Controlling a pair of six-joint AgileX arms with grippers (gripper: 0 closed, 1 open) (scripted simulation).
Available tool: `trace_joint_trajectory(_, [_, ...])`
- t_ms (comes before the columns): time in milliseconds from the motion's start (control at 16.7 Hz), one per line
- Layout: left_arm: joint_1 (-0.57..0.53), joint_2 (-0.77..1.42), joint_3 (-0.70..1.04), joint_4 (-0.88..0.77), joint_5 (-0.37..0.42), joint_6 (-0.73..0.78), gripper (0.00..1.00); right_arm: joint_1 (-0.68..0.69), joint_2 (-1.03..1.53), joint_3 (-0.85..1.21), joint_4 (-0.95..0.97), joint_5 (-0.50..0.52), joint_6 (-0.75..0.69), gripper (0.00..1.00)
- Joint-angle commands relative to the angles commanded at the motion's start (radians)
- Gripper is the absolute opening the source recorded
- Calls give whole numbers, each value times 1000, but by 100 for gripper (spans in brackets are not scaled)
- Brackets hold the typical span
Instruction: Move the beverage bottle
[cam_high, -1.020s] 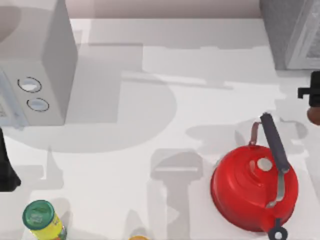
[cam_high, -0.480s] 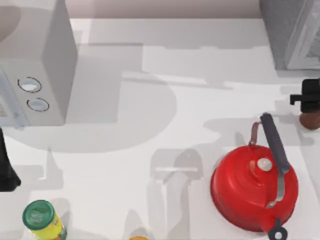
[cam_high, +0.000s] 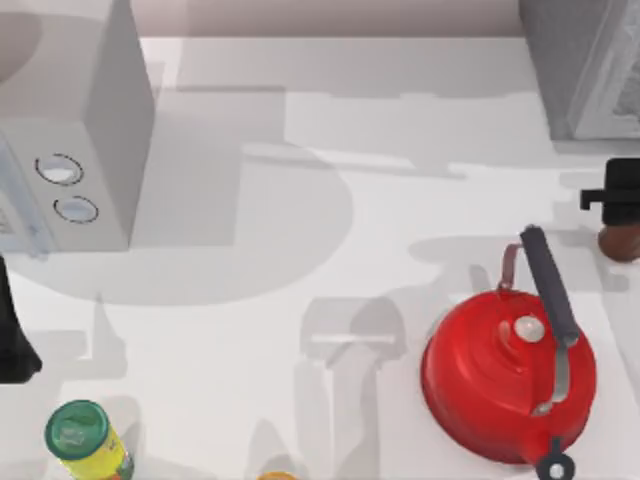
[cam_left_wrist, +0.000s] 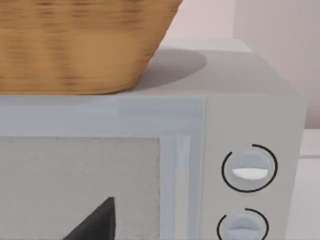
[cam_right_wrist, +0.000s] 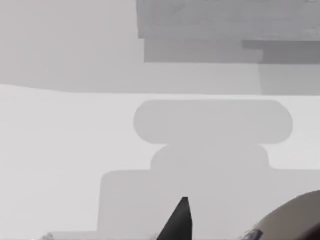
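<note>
At the right edge of the top view, the right pincer sits as a dark block, with the reddish-brown bottle showing right under it. Looks like the bottle is in its grip, but I can't tell the finger gap for sure. Bottle is just off the far right of the red kettle, near the tip of the kettle's dark handle, not touching it. Grey cabinet stands in the far right corner behind the pincer.

Right wrist view: one dark fingertip over white bench, with a curved pale edge in the corner that I can't identify.

Left arm is parked at the left edge of the top view, with the left pincer a dark shape beside the microwave. Can't tell how its fingers stand. Left wrist view faces the microwave's two knobs, with a wicker basket sitting on top of it.

Yellow container with a green lid stands at the near left corner, well apart from everything else.
</note>
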Motion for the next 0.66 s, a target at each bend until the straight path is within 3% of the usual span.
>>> trace_joint_trajectory(300, [0,0,0,0,0,0,100,0,0,0,0,0,0,98])
trace_joint_trajectory(660, [0,0,0,0,0,0,100,0,0,0,0,0,0,100])
